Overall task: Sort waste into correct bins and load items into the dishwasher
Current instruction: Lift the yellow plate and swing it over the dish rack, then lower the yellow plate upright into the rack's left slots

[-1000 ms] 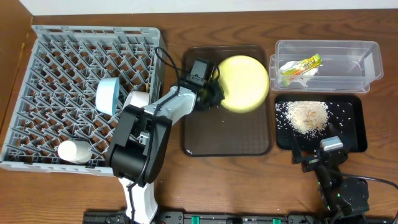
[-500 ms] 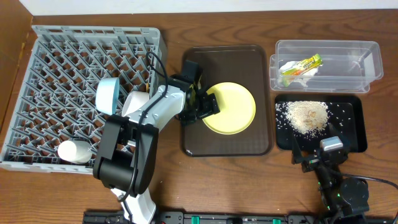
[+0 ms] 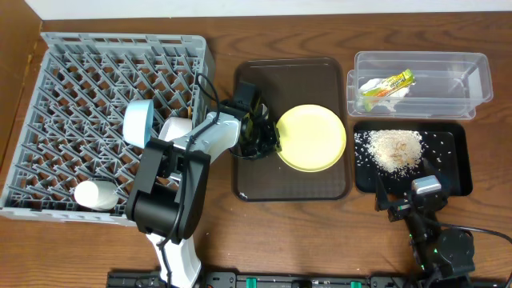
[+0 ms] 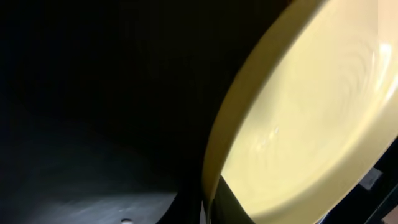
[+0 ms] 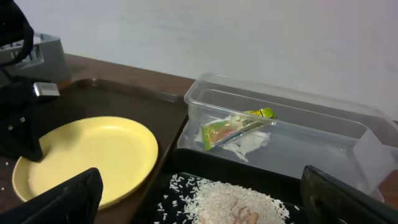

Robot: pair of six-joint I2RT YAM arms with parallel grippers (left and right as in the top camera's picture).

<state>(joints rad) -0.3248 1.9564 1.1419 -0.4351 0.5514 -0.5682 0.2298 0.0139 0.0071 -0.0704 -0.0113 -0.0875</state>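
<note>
One pale yellow plate (image 3: 314, 138) is seemingly pinched by the left gripper (image 3: 268, 138); the right gripper (image 3: 404, 189) is held wide.

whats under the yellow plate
The dark brown tray is under the yellow plate, which the left hand grips by its rim. The tray surface beneath the plate is covered, so anything lying there, or whether the plate rests flat, cannot be seen.

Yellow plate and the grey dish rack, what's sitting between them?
In the overhead view, the left claw, shut on the left rim of the yellow plate, and its arm, above the left part of the brown tray.
</note>
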